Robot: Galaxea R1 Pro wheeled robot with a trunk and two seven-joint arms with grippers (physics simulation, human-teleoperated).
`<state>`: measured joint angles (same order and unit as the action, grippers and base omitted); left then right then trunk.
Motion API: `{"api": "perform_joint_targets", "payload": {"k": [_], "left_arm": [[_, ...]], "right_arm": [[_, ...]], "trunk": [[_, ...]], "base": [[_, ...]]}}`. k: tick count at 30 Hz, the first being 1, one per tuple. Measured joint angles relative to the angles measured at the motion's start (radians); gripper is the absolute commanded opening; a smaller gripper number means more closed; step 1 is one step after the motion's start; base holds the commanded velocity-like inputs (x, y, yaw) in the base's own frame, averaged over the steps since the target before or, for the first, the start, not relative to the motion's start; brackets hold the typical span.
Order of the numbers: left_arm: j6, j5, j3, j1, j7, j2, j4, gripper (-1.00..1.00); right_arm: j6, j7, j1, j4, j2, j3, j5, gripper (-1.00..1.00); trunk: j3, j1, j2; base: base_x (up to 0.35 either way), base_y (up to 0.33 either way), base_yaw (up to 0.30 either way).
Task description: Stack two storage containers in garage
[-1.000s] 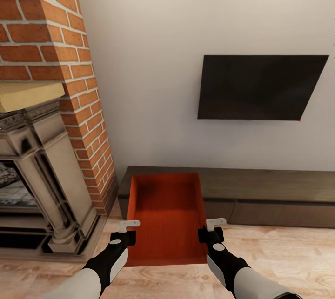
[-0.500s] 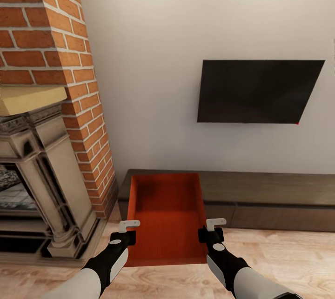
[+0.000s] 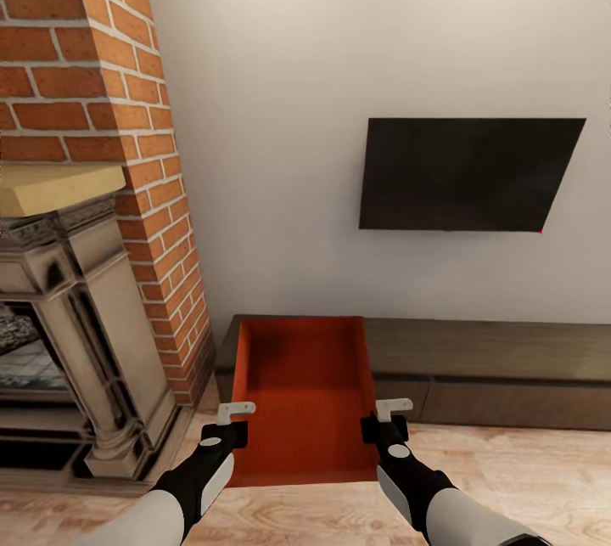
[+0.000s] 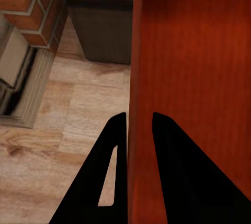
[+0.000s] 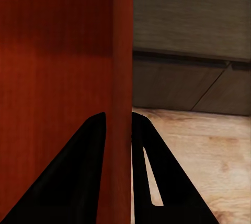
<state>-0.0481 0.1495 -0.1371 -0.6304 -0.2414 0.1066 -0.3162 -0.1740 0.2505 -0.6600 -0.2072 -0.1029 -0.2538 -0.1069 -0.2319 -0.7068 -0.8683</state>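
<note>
I am still in the living room, facing the white wall (image 3: 280, 104). The view is sinking a little, so I am rising or tilting back. My left hand (image 3: 235, 419) and right hand (image 3: 383, 414) are pinching the storage container's (image 3: 304, 393) side walls, holding it up.

The storage container (image 3: 301, 393) I carry is red-orange with fine ribbing on its bottom. My end effectors, left (image 3: 235, 420) and right (image 3: 383, 417), are black with pale grey tips. Red brick chimney (image 3: 93, 104) with pale mortar; black screen (image 3: 467, 174); light wood plank floor (image 3: 526, 478).
</note>
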Motion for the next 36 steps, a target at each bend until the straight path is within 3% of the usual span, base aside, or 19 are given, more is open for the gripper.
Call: {"api": "perform_joint_targets", "payload": {"k": [23, 36], "left_arm": [[0.0, 0.0, 0.0, 0.0, 0.0, 0.0, 0.0, -1.0], [0.001, 0.012, -0.004, 0.001, -0.003, 0.0, 0.002, -1.0]], "right_arm": [[0.0, 0.0, 0.0, 0.0, 0.0, 0.0, 0.0, -1.0], [0.008, -0.002, 0.0, -0.003, 0.0, 0.005, 0.01, -1.0]], "trunk": [[0.037, 0.0, 0.0], [0.039, 0.0, 0.0]], "base": [[0.0, 0.0, 0.0], [0.0, 0.0, 0.0]]}}
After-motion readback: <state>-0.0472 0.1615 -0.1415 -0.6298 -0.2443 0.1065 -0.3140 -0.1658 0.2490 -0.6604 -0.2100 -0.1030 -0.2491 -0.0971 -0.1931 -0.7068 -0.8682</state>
